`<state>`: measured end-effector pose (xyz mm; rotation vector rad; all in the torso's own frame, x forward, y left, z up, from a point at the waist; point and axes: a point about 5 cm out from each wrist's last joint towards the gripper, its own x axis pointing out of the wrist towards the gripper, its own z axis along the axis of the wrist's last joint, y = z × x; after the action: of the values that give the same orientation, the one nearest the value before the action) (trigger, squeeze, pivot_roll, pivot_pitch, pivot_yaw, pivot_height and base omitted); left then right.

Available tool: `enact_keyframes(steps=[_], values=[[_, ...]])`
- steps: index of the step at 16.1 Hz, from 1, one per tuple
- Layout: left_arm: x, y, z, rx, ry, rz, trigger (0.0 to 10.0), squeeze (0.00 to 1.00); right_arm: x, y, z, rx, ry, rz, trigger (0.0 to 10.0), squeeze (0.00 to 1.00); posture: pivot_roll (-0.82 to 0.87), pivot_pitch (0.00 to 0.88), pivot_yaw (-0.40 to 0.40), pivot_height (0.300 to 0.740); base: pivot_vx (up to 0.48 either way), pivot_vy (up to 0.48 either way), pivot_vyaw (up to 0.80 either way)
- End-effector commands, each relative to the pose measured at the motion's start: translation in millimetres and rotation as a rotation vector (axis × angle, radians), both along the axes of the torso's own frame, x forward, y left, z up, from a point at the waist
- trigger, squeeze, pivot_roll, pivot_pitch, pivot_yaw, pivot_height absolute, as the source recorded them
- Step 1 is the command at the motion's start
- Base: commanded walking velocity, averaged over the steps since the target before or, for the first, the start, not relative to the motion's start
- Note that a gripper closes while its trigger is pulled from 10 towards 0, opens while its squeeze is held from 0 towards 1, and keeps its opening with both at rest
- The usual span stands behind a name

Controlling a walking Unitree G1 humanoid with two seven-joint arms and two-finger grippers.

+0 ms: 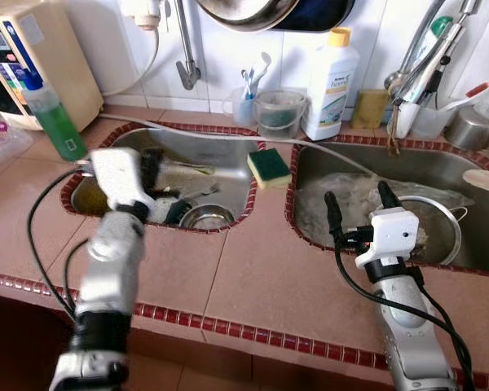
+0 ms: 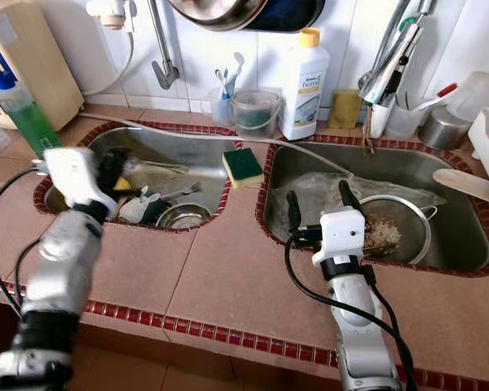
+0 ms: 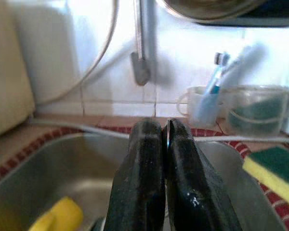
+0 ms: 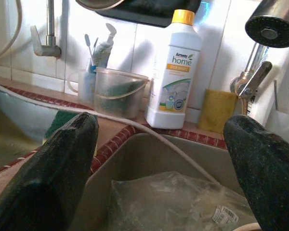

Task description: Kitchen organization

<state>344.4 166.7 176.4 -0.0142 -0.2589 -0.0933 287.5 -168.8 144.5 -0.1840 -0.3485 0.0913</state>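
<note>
The left arm [image 1: 114, 244] is motion-blurred and hides part of the left sink [image 1: 228, 151]. A pan [image 1: 248, 12] is cut by the top edge. A wooden spatula [image 1: 485, 181] runs off the right edge. The strainer [image 2: 407, 220] sits partly behind the right gripper [image 2: 318, 204]

Left arm stretched forward over the near rim of the left sink basin [image 1: 90, 208], blurred, with the left gripper [image 3: 164, 144] pressed together, fingers touching. Right arm raised at the near edge of the right sink basin [image 1: 297, 220], wrist upright, right gripper [image 1: 357, 204] spread wide, fingers [image 4: 62, 163] well apart.
</note>
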Motion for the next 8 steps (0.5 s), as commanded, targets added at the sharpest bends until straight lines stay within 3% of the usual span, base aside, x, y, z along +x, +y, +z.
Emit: enact_keyframes(steps=[1, 8], values=[[-5.5, -3.9, 1, 0.06, -0.057, -0.002, 10.0, 0.0, 0.9, 0.4, 1, 0.01, 0.001, 0.002, 10.0, 0.0, -0.18, 0.039, 0.075, 0.74, 0.0, 0.0, 0.0], [-10.7, -15.9, -18, 0.07, -0.031, -0.051, 10.0, 0.0, -1.4, 3.1, -3, 0.031, 0.018, 0.005, 10.0, 0.0, -0.19, 0.041, 0.078, 0.74, 0.0, 0.0, 0.0]])
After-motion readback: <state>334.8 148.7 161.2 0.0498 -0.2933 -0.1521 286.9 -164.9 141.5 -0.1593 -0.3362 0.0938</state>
